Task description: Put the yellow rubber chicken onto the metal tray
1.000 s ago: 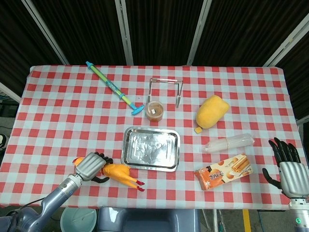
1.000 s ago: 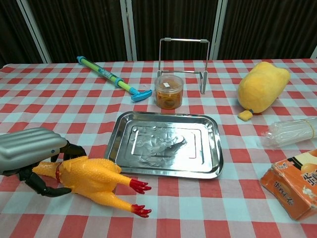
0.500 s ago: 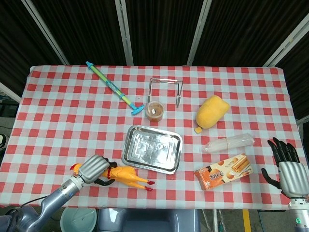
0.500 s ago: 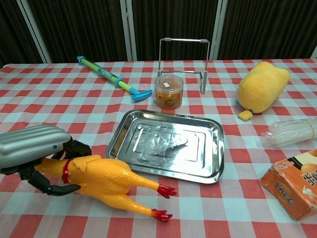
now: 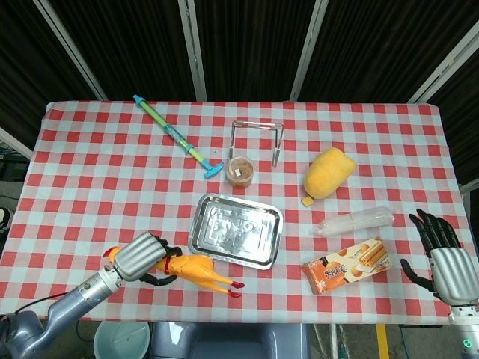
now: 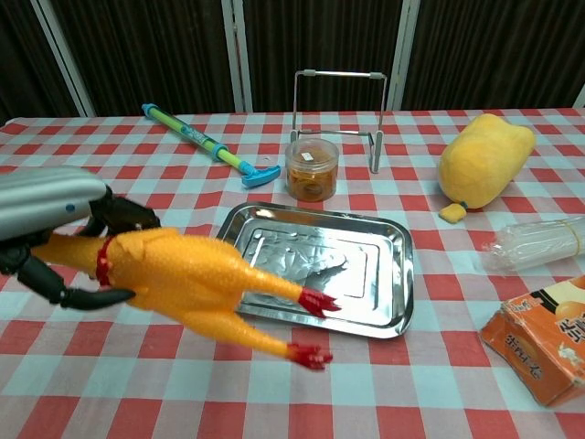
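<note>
Yellow rubber chicken (image 6: 174, 279): gripped at the neck end by the left hand (image 6: 46, 215) and seemingly carried clear of the red-and-white checked tablecloth (image 5: 97, 179), near the front edge toward the front-left corner; its red feet point toward the tray.
Shiny rectangular metal tray (image 5: 202, 224): placed at the middle of the table, nothing lying in it, just right of the chicken.
Left hand: dark fingers (image 6: 110, 297) are curled around the chicken's neck and shoulders.
Right hand (image 5: 447, 269): held over the front-right corner, fingers spread apart, nothing in it.
Step in hand: the carry appears to be under way, with the chicken not yet over the tray.
Next move: the chicken would need to be brought right until its body is above the tray floor, lowered, and let go.
Risk: the long legs may be left hanging over the tray rim.
</note>
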Controlling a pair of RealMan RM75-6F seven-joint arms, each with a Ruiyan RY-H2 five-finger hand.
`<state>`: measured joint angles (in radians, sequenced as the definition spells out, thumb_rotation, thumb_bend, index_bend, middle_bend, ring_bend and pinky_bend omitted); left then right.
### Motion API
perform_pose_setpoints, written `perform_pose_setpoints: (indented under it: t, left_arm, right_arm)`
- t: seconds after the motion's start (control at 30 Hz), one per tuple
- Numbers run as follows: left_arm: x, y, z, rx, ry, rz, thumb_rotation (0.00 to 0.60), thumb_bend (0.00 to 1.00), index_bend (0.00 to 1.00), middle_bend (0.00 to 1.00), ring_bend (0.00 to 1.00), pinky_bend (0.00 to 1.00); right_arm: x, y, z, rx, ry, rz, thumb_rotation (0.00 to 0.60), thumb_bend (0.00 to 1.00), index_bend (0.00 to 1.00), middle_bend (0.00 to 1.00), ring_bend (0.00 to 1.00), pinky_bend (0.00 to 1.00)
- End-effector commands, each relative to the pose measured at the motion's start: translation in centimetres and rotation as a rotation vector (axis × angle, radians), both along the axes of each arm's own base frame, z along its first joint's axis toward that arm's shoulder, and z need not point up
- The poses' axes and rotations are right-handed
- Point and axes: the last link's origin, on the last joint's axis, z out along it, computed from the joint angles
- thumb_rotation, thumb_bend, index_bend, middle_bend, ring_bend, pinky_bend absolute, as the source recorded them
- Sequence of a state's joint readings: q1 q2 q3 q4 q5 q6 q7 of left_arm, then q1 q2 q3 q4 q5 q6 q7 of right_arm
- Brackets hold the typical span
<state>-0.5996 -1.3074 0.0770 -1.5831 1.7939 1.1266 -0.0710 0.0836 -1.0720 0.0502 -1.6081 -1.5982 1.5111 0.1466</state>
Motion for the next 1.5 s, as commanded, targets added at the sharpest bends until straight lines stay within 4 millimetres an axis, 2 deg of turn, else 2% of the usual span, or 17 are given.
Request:
perform_pose_setpoints:
  t: [0.03, 0.27, 0.43, 0.67, 0.97, 1.2, 1.5]
  left_arm:
    - [1.7, 2.6, 2.3, 0.087, 0.007, -0.027, 0.600, 0.69, 0.63, 0.70, 0.61, 0.72]
    - [6.2, 6.2, 5.4, 0.177, 0.092, -0.110, 0.600, 0.70, 0.63, 0.70, 0.61, 0.72]
    - [10.0, 7.5, 6.1, 0.198, 0.137, -0.166, 0.600, 0.71, 0.62, 0.69, 0.61, 0.72]
    - [14.0, 8.1, 5.0, 0.179, 0.169, -0.212, 0.600, 0.72, 0.62, 0.69, 0.61, 0.72]
    - [16.7, 7.9, 4.0, 0.170, 0.163, -0.226, 0.600, 0.72, 0.61, 0.68, 0.61, 0.72]
    - [18.1, 8.5, 3.1, 0.203, 0.173, -0.231, 0.600, 0.72, 0.62, 0.69, 0.61, 0.72]
    - [20.3, 8.4, 0.4, 0.206, 0.202, -0.239, 0.600, 0.72, 0.62, 0.69, 0.61, 0.72]
  right_arm:
    - [2.1, -1.3, -0.1, 0.097, -0.175, 0.085, 0.600, 0.37, 0.00, 0.00, 0.00, 0.11]
    - [5.8, -2.9, -0.6, 0.323, -0.425, 0.151, 0.600, 0.37, 0.00, 0.02, 0.01, 0.16]
    - [7.5, -4.9, -0.9, 0.489, -0.532, 0.092, 0.600, 0.25, 0.00, 0.02, 0.01, 0.16]
    - [8.9, -7.1, -2.7, 0.592, -0.630, 0.006, 0.600, 0.24, 0.00, 0.04, 0.03, 0.16]
    - [10.2, -9.1, -4.7, 0.645, -0.633, -0.055, 0.600, 0.24, 0.00, 0.06, 0.05, 0.17]
    - [11.2, -9.4, -5.4, 0.670, -0.634, -0.086, 0.600, 0.24, 0.00, 0.06, 0.04, 0.11]
    - [12.5, -9.3, -5.9, 0.652, -0.620, -0.095, 0.600, 0.24, 0.00, 0.06, 0.00, 0.03]
